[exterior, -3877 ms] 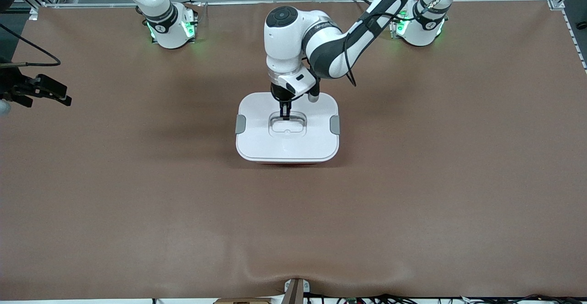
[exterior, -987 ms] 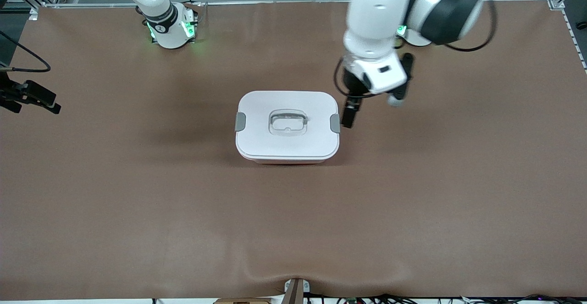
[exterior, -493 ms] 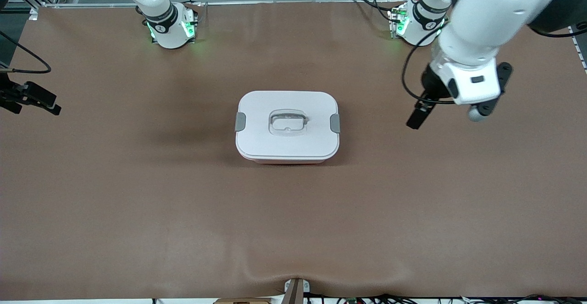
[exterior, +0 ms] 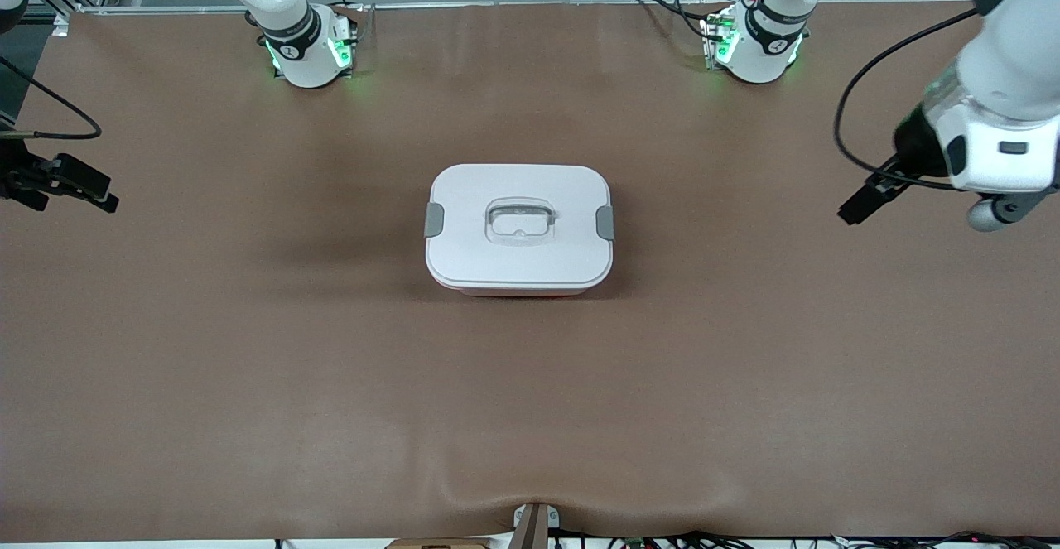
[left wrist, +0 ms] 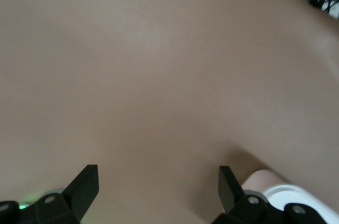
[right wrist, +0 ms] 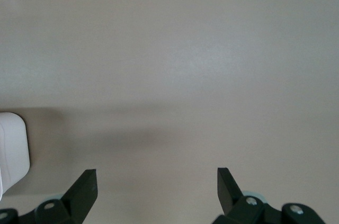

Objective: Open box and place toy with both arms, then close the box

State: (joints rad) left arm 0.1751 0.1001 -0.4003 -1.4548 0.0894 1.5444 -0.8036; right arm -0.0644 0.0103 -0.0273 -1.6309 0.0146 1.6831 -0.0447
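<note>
Front view: The box [exterior: 519, 228] rests at mid-table [exterior: 248, 367] with its white lid [exterior: 513, 263] seated on the tub. One grey clip [exterior: 434, 221] sits at the end toward the right arm, and a second grey clip [exterior: 605, 223] at the end toward the left arm. The clear handle [exterior: 519, 221] lies in its recess. The left tool [exterior: 861, 201] hangs over the table toward the left arm's end, well apart from the box. The right tool [exterior: 79, 180] hangs over the table edge at the right arm's end, also well apart from the box.

Left wrist view: The left tool [left wrist: 158, 189] has its fingers [left wrist: 85, 184] spread, with nothing between them, above bare table [left wrist: 159, 75].

Right wrist view: The right tool [right wrist: 157, 189] has its fingers [right wrist: 83, 186] spread and empty. A white corner of the box [right wrist: 11, 150] shows at the frame edge, apart from the fingers.
</note>
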